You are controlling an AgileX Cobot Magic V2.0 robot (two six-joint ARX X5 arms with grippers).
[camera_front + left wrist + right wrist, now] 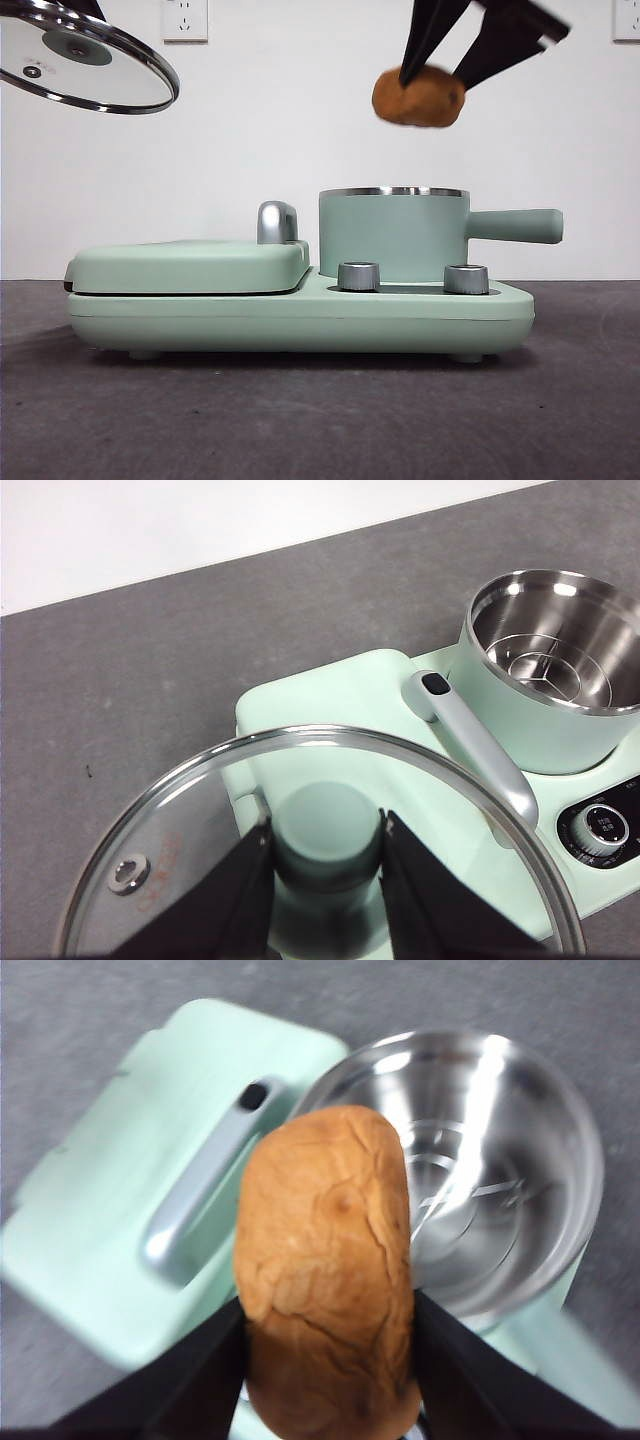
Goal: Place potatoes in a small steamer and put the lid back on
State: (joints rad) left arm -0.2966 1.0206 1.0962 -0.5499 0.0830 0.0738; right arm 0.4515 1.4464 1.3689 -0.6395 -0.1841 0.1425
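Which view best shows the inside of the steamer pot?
The left wrist view: the steamer pot lies open and sharp, its steel floor bare. The right wrist view shows the inside blurred and partly behind the potato. The front view shows only its outer wall and rim.

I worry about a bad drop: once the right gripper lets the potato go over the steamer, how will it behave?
The potato looks firm, since it keeps its oval shape between the right gripper jaws. Its rounded form may roll or rock on landing. It is probably safe inside the steamer, whose walls would stop it.
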